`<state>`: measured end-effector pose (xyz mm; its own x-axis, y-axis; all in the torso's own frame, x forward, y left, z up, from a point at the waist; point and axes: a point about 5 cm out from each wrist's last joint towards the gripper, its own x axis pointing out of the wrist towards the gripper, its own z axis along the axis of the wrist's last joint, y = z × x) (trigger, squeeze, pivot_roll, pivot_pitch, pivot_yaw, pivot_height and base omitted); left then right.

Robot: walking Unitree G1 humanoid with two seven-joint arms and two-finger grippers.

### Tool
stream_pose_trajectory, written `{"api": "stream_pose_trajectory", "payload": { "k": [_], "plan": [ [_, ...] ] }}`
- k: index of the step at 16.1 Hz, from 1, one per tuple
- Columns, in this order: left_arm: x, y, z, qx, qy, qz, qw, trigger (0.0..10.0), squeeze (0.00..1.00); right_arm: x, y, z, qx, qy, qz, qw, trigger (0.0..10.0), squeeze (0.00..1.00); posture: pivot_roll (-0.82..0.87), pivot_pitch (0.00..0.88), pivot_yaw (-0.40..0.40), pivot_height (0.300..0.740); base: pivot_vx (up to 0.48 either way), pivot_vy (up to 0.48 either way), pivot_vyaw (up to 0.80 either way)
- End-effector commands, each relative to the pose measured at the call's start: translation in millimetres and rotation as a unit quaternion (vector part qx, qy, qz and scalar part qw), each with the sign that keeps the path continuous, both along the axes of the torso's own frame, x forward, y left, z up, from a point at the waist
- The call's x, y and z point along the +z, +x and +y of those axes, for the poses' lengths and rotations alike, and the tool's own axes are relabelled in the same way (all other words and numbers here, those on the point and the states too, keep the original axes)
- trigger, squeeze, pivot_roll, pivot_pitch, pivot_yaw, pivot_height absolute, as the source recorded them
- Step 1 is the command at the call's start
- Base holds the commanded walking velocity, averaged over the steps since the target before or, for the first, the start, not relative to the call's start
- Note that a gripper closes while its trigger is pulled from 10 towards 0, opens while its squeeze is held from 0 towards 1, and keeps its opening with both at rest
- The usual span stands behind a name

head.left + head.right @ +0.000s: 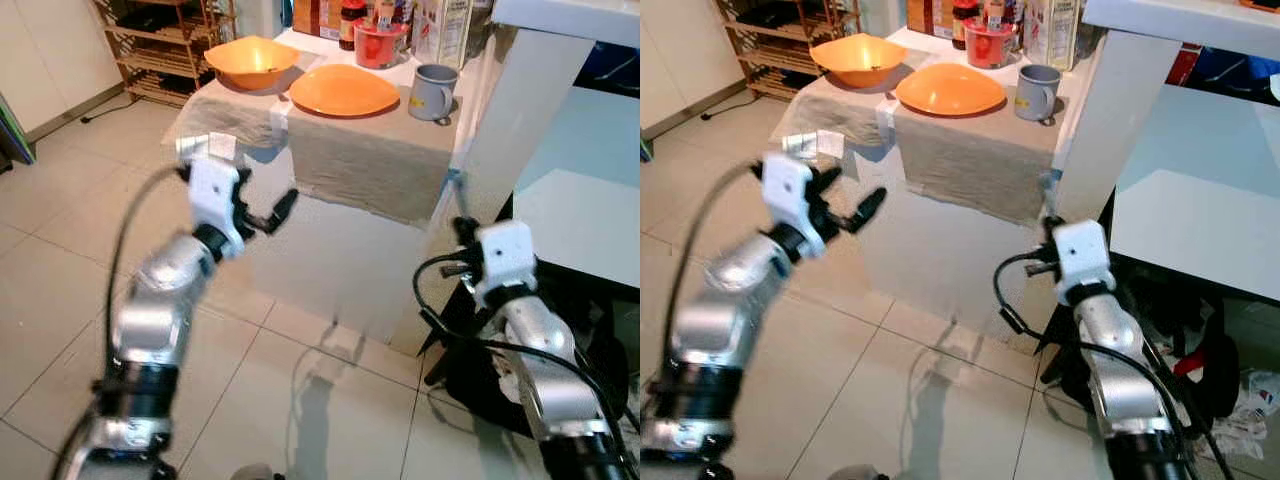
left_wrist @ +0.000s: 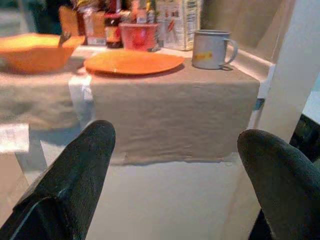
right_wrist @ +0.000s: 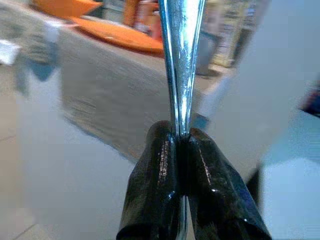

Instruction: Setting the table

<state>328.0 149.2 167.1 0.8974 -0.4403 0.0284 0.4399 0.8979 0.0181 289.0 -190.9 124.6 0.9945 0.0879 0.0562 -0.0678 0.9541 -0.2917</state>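
Left gripper [image 1: 262,208]: released, fingers spread, raised mid-left of the frame in front of the table.
Right gripper [image 3: 181,150]: clenched on a thin shiny metal utensil [image 3: 181,60], lower right, beside the table's corner.
Table [image 1: 370,170]: cloth-covered, top centre.
On it: orange bowl [image 1: 250,60], orange plate [image 1: 343,90], grey mug [image 1: 434,92], touching none of the others.

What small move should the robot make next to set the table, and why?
Probably move the right gripper toward the table and bring it near the orange plate. It is shut on a shiny metal utensil but sits in front of the table, beside the table's corner. The left gripper is open and holds nothing.
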Motion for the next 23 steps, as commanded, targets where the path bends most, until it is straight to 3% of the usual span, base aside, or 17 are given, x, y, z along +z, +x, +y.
{"api": "stream_pose_trajectory", "payload": {
  "k": [1, 2, 4, 5, 6, 7, 8, 9, 11, 20, 23],
  "plan": [
    [-1.9, -1.7, -1.6, 0.024, -0.018, 0.009, 1.000, 10.0, 0.00, 7.7, -1.2, -9.2, -0.041, -0.001, -0.028, 0.999, 0.0, 0.00, 0.03, 0.000, -0.006, 0.740, 0.000, 0.000, 0.00],
    [-8.2, -2.8, -2.8, 0.030, -0.022, 0.021, 0.999, 10.0, 0.00, 7.1, -2.5, -12.4, -0.067, 0.002, -0.034, 0.997, 0.0, 0.00, 0.03, 0.000, -0.003, 0.740, 0.000, 0.000, 0.00],
    [-30.6, -5.5, 4.9, 0.094, -0.049, 0.061, 0.992, 10.0, 0.00, 0.4, -10.1, -20.8, -0.125, 0.050, -0.033, 0.990, 0.0, 0.00, 0.01, 0.000, 0.004, 0.740, 0.000, 0.000, 0.00],
    [-38.7, -8.7, 12.8, 0.122, -0.034, 0.063, 0.990, 10.0, 0.00, -2.6, -13.8, -22.3, -0.135, 0.049, -0.031, 0.989, 0.0, 0.00, 0.01, 0.000, 0.004, 0.740, 0.000, 0.000, 0.00],
    [-56.1, -20.4, 32.9, 0.182, -0.013, 0.069, 0.981, 10.0, 0.00, -9.7, -23.9, -26.4, -0.146, 0.030, -0.031, 0.988, 0.0, 0.00, 0.00, 0.000, 0.006, 0.740, 0.000, 0.000, 0.00],
    [-60.5, -24.8, 36.6, 0.191, -0.007, 0.069, 0.979, 10.0, 0.00, -12.5, -27.5, -27.9, -0.152, 0.028, -0.030, 0.988, 0.0, 0.00, 0.00, 0.000, 0.005, 0.740, 0.000, 0.000, 0.00],
    [-70.7, -33.9, 33.8, 0.184, 0.016, 0.076, 0.980, 10.0, 0.00, -18.3, -36.2, -29.9, -0.159, 0.014, -0.034, 0.987, 0.0, 0.00, 0.00, 0.000, 0.005, 0.740, 0.000, 0.000, 0.00],
    [-75.2, -42.4, 11.3, 0.124, 0.040, 0.075, 0.989, 10.0, 0.00, -28.3, -45.2, -24.5, -0.145, 0.005, -0.018, 0.989, 0.0, 0.00, -0.01, 0.000, 0.005, 0.740, 0.000, 0.000, 0.00],
    [-70.8, -39.9, -7.6, 0.078, 0.009, 0.083, 0.993, 10.0, 0.00, -32.8, -49.1, -14.4, -0.127, 0.008, -0.006, 0.992, 0.0, 0.00, -0.02, 0.000, 0.007, 0.740, 0.000, 0.000, 0.00],
    [-50.0, -19.3, -28.4, 0.018, 0.002, 0.055, 0.998, 10.0, 0.00, -24.8, -40.0, -4.7, -0.109, 0.000, -0.022, 0.994, 0.0, 0.00, -0.06, 0.000, 0.031, 0.740, 0.000, 0.000, -0.27],
    [-46.6, -14.1, -33.9, 0.011, 0.006, 0.049, 0.999, 10.0, 0.00, -25.1, -38.4, -3.3, -0.102, 0.000, -0.022, 0.995, 0.0, 0.00, -0.06, 0.002, 0.032, 0.740, 0.000, -0.480, 0.00]
  ]
}}
